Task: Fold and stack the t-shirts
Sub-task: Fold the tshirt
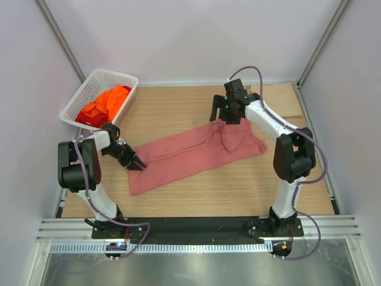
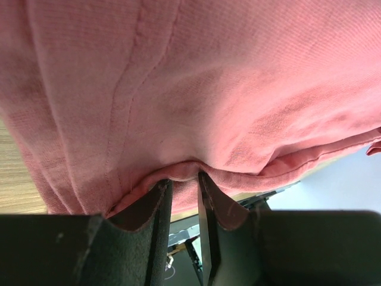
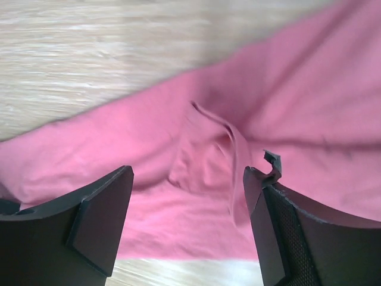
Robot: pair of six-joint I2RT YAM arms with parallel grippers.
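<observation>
With the left tool point(image 2: 184, 186) pinching the pink t-shirt point(image 1: 190, 156) at its hem and the right tool point(image 3: 187, 179) wide open just above it, the bunched end wants smoothing flat on the counter point(image 1: 178, 113) before folding.

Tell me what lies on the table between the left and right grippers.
The salmon-pink cotton t-shirt stretches from the left gripper to the right gripper, seen in the top view.

Soft, even overhead light fills my top view, shadows faint on the bench point(image 1: 238, 190); my right wrist view smears the pink t-shirt point(image 3: 309, 107) with blur.
</observation>
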